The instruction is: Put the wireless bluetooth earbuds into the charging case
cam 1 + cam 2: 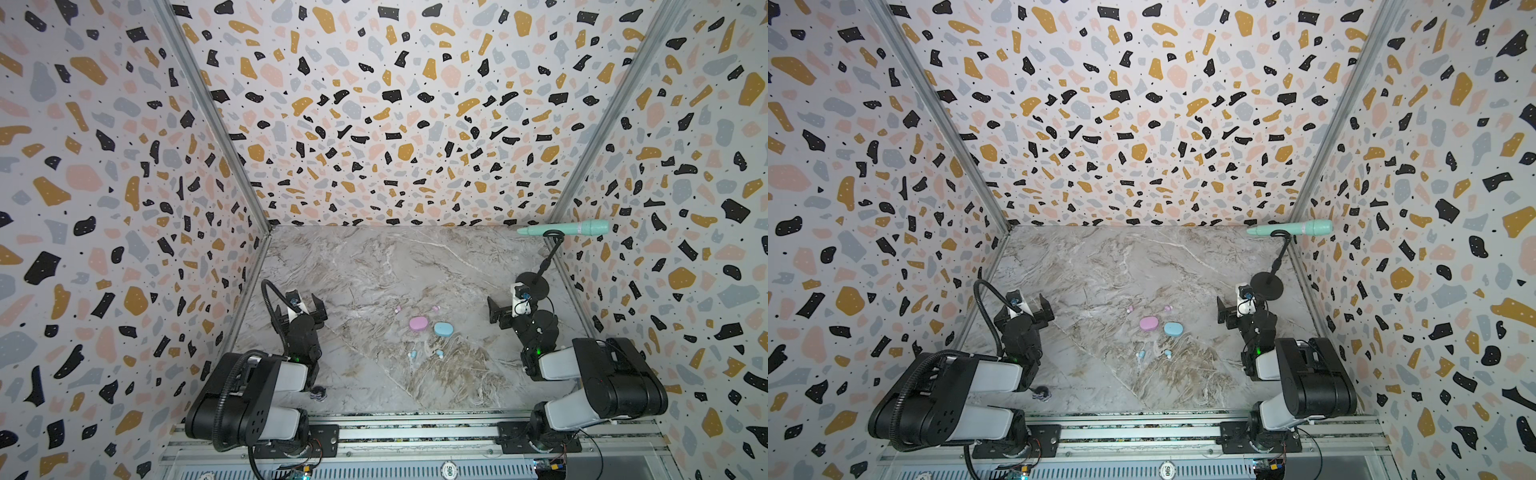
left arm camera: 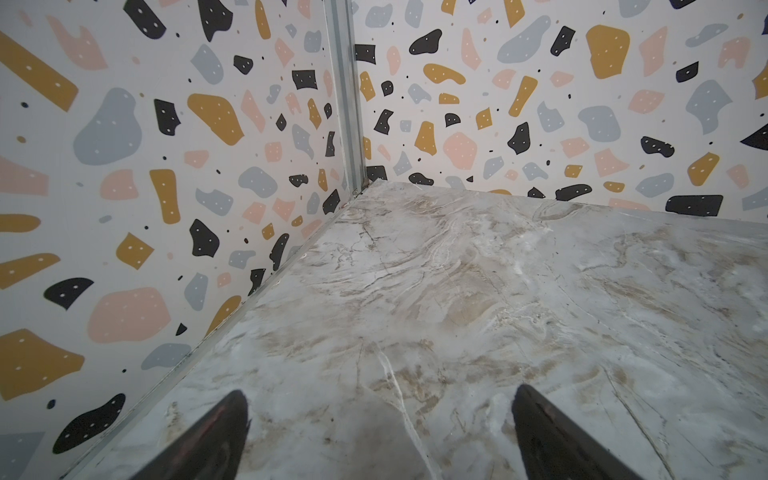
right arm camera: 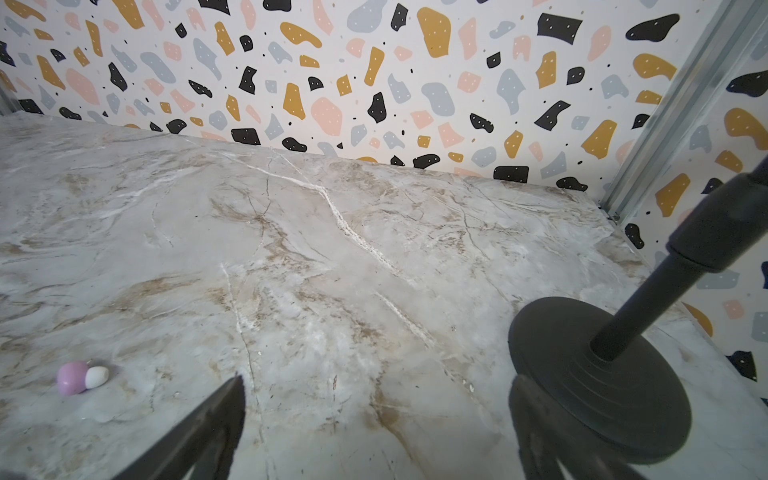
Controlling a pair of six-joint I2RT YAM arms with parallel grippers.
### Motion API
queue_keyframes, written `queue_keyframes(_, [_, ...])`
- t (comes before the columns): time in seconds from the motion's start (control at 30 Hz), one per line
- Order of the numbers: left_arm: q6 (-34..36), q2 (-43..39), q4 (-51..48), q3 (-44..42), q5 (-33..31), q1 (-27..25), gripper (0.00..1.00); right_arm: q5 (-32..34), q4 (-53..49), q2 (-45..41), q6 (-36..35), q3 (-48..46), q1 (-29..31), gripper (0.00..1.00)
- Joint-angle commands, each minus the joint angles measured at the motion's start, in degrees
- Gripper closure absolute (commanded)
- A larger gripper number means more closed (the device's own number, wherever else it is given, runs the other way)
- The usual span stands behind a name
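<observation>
A pink oval charging case (image 1: 418,323) (image 1: 1148,323) and a blue one (image 1: 443,329) (image 1: 1173,328) lie side by side mid-table in both top views. Two pink earbuds (image 1: 398,309) (image 1: 435,308) lie just behind them, and two blue earbuds (image 1: 412,354) (image 1: 439,353) lie in front. One pink earbud (image 3: 79,377) also shows in the right wrist view. My left gripper (image 1: 299,311) (image 2: 380,390) hangs open over bare marble, left of the cases. My right gripper (image 1: 513,307) (image 3: 376,377) is open and empty on their right.
A black microphone stand's round base (image 1: 532,286) (image 3: 598,374) sits right beside my right gripper and carries a teal microphone (image 1: 573,228) near the back right corner. Patterned walls enclose the marble table (image 1: 374,266) on three sides. A small dark object (image 1: 318,392) lies by the left arm.
</observation>
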Motion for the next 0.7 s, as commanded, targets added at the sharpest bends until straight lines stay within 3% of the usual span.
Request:
queue_keyframes(0.0, [-0.5, -0.9, 3.0, -0.4, -0.4, 0.2, 0.0, 6.2, -1.2, -0.4, 0.7, 1.8, 0.9, 0.01])
queue_keyframes(0.07, [-0.1, -1.2, 2.8, 0.1, 0.4, 0.2, 0.0, 11.1, -4.4, -1.3, 1.2, 3.4, 2.4, 0.01])
queue_keyframes(0.13, [0.6, -4.0, -7.4, 4.7, 2.1, 0.2, 0.0, 12.5, -10.8, -4.2, 1.3, 5.8, 2.6, 0.01])
queue_keyframes(0.23, [2.2, -8.5, -18.8, 9.8, 3.7, -0.5, 0.0, 27.8, -15.2, -9.4, 2.2, 6.8, 6.8, 0.01])
queue_keyframes(0.3, [0.5, -12.1, -21.0, 10.9, 3.2, -1.8, 0.0, 33.4, -20.6, -13.8, 4.6, 9.2, 9.6, 0.01])
queue_keyframes(0.47, [-8.8, -20.5, -25.6, 14.9, 10.3, -5.3, 0.0, 29.1, -42.4, -24.2, 21.4, 19.1, 9.4, 0.01])
queue_keyframes(0.53, [-14.2, -23.2, -30.5, 18.8, 14.0, -5.3, 0.0, 29.2, -42.8, -27.7, 29.4, 17.4, 9.8, 0.01])
queue_keyframes(0.6, [-20.9, -24.8, -37.8, 22.0, 13.1, -5.3, 0.0, 27.7, -42.2, -31.1, 36.5, 14.3, 9.5, 0.01])
queue_keyframes(0.67, [-30.3, -26.0, -45.4, 24.7, 10.6, -4.8, 0.0, 22.1, -36.2, -33.0, 32.7, 11.7, 9.8, 0.01])
